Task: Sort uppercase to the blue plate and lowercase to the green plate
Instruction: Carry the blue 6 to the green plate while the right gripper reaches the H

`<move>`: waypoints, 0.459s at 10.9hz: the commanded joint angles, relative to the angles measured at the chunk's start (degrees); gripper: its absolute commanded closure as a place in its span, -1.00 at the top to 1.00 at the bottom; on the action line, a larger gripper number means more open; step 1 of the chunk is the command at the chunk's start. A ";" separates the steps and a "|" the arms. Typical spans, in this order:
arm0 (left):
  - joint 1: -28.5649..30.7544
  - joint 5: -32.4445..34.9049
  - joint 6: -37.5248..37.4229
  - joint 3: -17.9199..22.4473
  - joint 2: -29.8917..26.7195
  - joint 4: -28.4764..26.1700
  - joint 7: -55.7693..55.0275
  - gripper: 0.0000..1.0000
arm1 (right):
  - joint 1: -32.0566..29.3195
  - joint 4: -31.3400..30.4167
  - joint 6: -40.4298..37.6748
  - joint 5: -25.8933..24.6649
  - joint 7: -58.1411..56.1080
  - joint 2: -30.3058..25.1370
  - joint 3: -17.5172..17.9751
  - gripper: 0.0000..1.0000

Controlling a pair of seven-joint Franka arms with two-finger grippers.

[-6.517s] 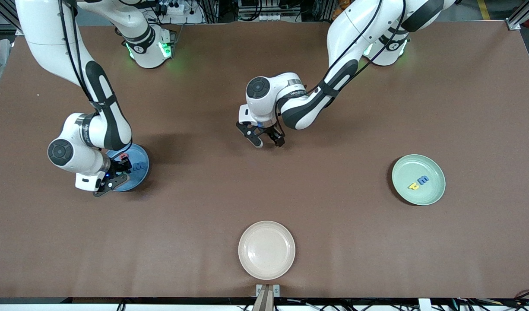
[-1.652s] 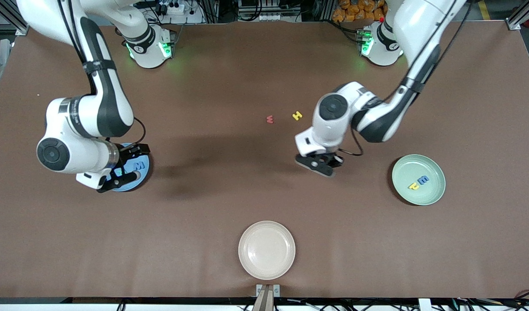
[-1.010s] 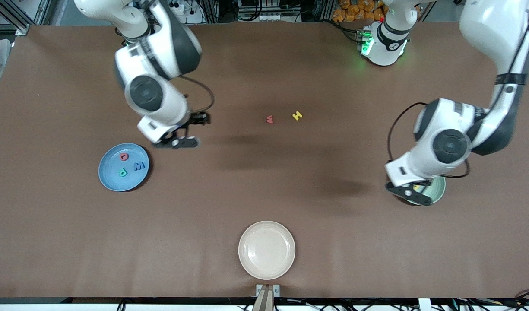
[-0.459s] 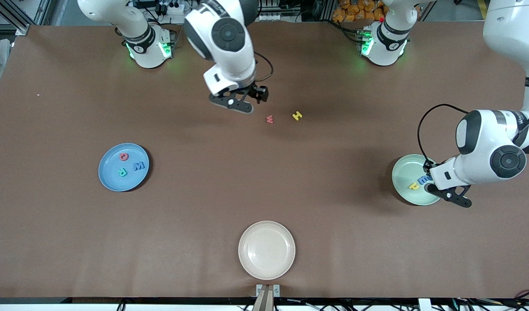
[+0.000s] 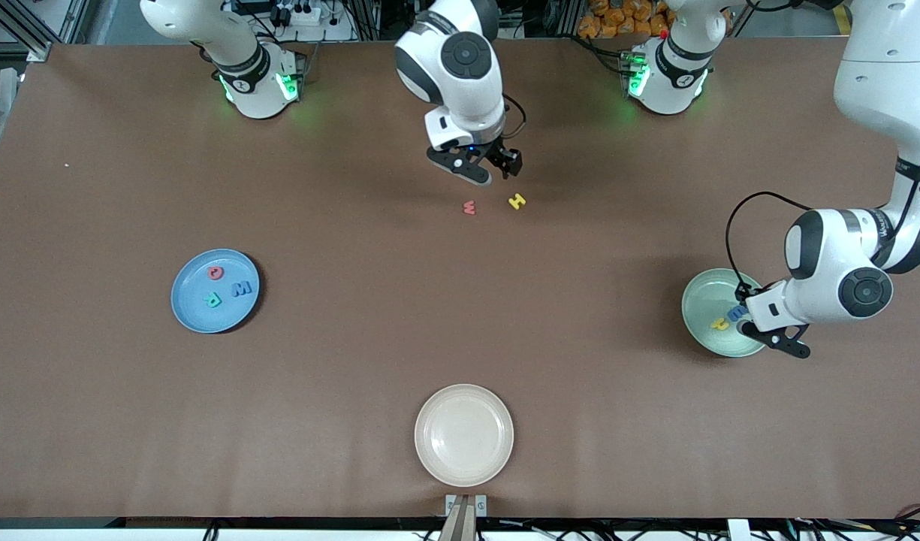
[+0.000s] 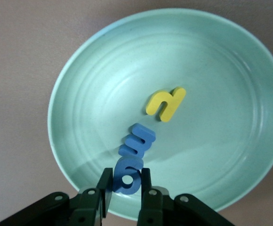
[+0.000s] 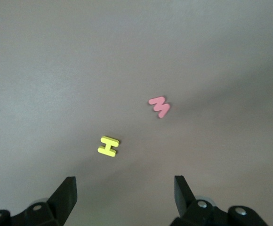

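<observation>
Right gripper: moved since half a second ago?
Yes. The right gripper has shifted toward the left arm's end, now over bare table beside the yellow H and red w.

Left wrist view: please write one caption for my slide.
Left gripper is letting go of a blue letter over the green plate, beside another blue letter and a yellow one.

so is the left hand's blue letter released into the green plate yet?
No. The left hand is just letting go of the blue letter, over the green plate.

Three plates (image 5: 463, 435); four uppercase letters (image 5: 517, 201); four lowercase letters (image 6: 165, 103); two arms (image 5: 460, 68)
</observation>
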 commanded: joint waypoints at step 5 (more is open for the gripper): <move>-0.21 -1.18 0.80 0.37 -2.22 0.68 1.59 1.00 | 0.23 1.56 14.21 1.71 4.98 12.05 0.23 0.72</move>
